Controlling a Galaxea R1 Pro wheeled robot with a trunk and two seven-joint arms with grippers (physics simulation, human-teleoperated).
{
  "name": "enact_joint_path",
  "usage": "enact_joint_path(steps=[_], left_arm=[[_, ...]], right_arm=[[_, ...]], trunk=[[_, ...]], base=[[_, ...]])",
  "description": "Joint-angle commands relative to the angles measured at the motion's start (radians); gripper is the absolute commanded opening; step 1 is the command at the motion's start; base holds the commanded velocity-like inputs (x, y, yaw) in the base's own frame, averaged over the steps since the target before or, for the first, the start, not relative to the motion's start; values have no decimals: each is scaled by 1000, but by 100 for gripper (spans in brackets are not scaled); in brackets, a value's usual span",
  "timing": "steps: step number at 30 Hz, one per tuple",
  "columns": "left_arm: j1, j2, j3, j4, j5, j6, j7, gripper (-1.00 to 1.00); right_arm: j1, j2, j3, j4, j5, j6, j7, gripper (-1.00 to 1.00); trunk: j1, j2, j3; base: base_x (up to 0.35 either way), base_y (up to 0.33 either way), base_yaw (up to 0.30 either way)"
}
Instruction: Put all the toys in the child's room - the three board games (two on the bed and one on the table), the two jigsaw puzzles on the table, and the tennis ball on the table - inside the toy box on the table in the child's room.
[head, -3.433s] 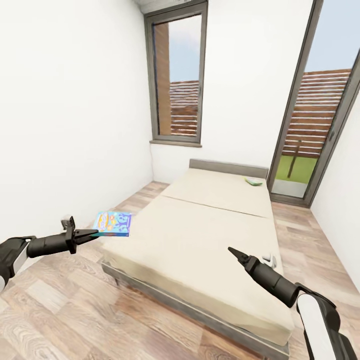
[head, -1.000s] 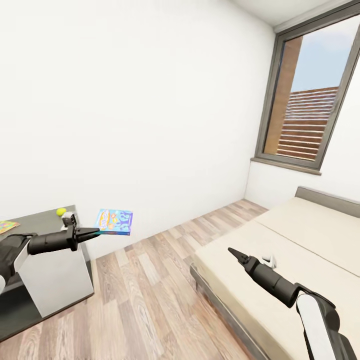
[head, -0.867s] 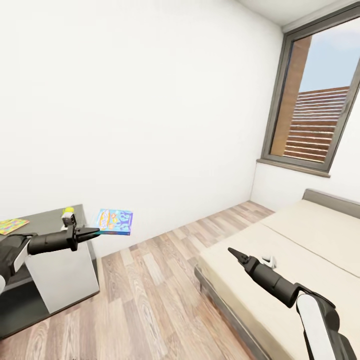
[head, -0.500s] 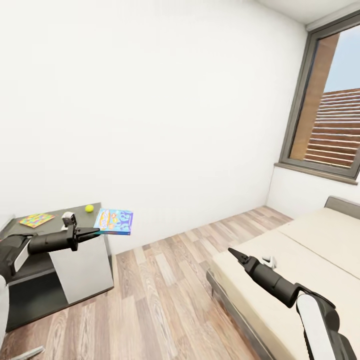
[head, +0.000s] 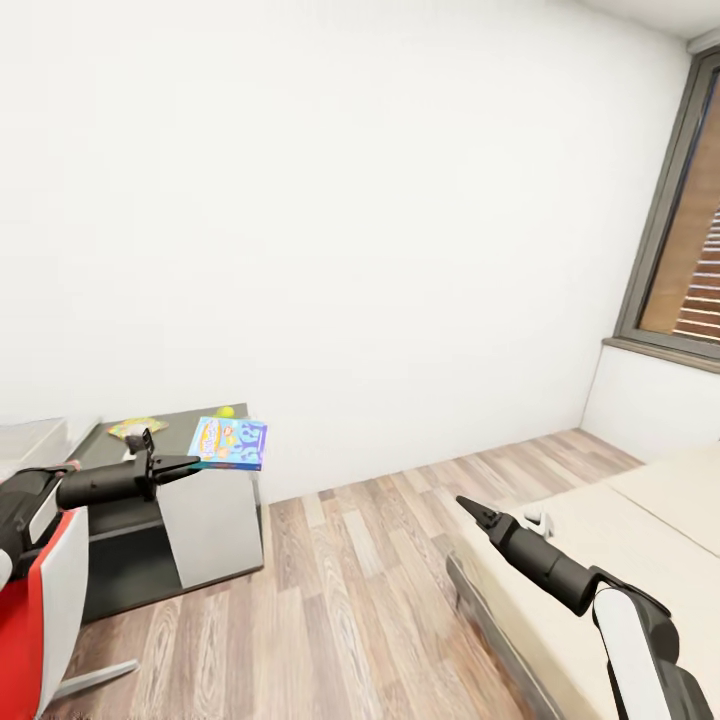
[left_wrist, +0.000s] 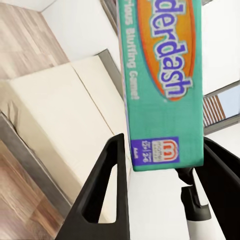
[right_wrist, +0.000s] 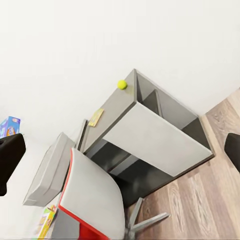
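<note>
We are facing a white wall (head: 380, 200) over a wood floor (head: 340, 600), with the cream bed (head: 640, 530) at our right and a window frame (head: 670, 220) beyond it. At our left stands the table (head: 150, 445), dark-framed with a white drawer unit (head: 212, 522); a red and grey chair (head: 50, 590) sits in front of it. From the right wrist camera we see the light grey toy box (right_wrist: 47, 170) lying beside the table, near the chair back. One jigsaw puzzle (head: 135, 428) lies flat on the table, and the tennis ball (head: 227, 411) rests near the table's far corner. Our left gripper (head: 185, 464) is clamped on the edge of the small blue board game (head: 230, 443), carrying it flat in the air beside the table. Our right gripper (head: 470, 508) is out over the foot of the bed with nothing between its fingers; how wide it stands we cannot tell
</note>
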Motion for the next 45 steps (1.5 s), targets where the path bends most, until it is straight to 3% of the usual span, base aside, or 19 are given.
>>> enact_joint_path(steps=[1,32,45], left_arm=[[-1,0,1,0,0,9,-5,-100],[-1,-21,1,-1,-1,7,-5,-100],[-1,-24,2,0,0,0,-5,-100]], right_arm=[[-1,1,-3,0,4,6,6,100],[-1,1,-4,3,4,5,1,100],[-1,1,-4,3,4,4,-1,100]], trunk=[[-4,6,2],[-123,223,123],[-123,223,128]], base=[[0,0,270],[0,0,270],[10,-8,155]])
